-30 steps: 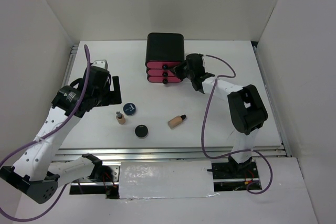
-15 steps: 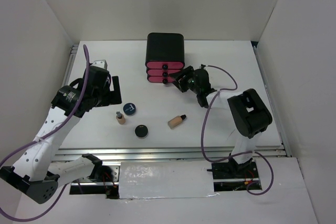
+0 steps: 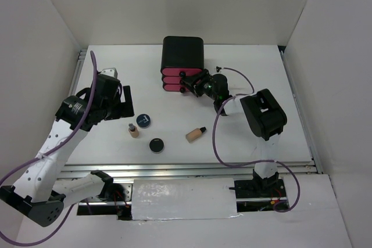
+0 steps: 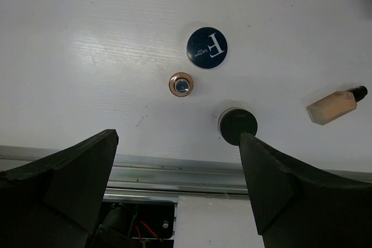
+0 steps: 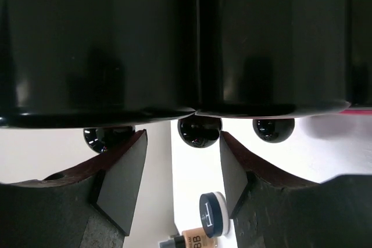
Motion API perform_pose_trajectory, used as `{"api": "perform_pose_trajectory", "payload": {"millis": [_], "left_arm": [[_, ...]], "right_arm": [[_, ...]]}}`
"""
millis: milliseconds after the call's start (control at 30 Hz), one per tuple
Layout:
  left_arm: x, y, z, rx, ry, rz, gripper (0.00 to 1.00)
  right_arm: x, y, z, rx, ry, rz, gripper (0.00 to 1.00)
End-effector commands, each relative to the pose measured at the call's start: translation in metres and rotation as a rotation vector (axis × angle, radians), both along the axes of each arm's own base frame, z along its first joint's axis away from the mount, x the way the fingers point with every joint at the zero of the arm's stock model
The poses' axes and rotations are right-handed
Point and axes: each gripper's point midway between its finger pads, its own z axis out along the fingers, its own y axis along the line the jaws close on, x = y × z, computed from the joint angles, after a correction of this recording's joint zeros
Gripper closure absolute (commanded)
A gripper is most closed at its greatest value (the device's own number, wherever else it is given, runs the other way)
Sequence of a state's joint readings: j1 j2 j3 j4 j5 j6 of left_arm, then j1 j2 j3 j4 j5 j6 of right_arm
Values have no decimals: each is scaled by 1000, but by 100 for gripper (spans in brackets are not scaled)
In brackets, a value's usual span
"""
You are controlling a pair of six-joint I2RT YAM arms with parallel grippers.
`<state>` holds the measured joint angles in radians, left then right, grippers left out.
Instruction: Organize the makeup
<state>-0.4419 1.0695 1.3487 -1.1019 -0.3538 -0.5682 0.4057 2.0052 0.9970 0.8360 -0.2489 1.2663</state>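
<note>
Currently, left arm pose: the elbow is bent and the wrist is held above the left side of the table (image 3: 174, 108), camera aimed down.
Left gripper (image 4: 177, 166): the jaws are spread wide; nothing is held or touched.
Right arm pose: the forearm is folded back toward the black box (image 3: 182, 53), with the wrist level at its pink drawers (image 3: 170, 80).
Right gripper (image 5: 183, 164): the fingers are set apart on either side of the middle knob (image 5: 199, 130); no clamping is seen, and contact with the knob cannot be told.
Blue-lidded compact (image 4: 207, 47): laid on the table, just beside the upright bottle (image 4: 181, 84).
Black compact (image 4: 237, 126): placed near the front edge, apart from the others.
Second bottle (image 4: 334, 105): laid on its side, right of the black compact.
</note>
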Motion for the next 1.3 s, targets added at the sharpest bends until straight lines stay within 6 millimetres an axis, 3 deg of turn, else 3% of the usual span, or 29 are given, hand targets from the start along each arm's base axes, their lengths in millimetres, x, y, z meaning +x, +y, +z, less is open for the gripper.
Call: {"api": "perform_pose_trajectory", "payload": {"millis": [0, 400, 667, 1067, 1267], "left_arm": [[-2, 0, 15, -37, -42, 22, 0], [1, 2, 16, -16, -36, 21, 1], [1, 3, 14, 0, -28, 17, 0], [10, -7, 9, -7, -23, -26, 1], [10, -8, 6, -13, -26, -32, 1]], "right_arm": [[11, 2, 17, 19, -62, 9, 39], [24, 6, -2, 1, -30, 32, 42], [30, 12, 3, 35, -49, 47, 61], [-4, 0, 34, 75, -126, 62, 69], [-24, -5, 35, 86, -125, 73, 69]]}}
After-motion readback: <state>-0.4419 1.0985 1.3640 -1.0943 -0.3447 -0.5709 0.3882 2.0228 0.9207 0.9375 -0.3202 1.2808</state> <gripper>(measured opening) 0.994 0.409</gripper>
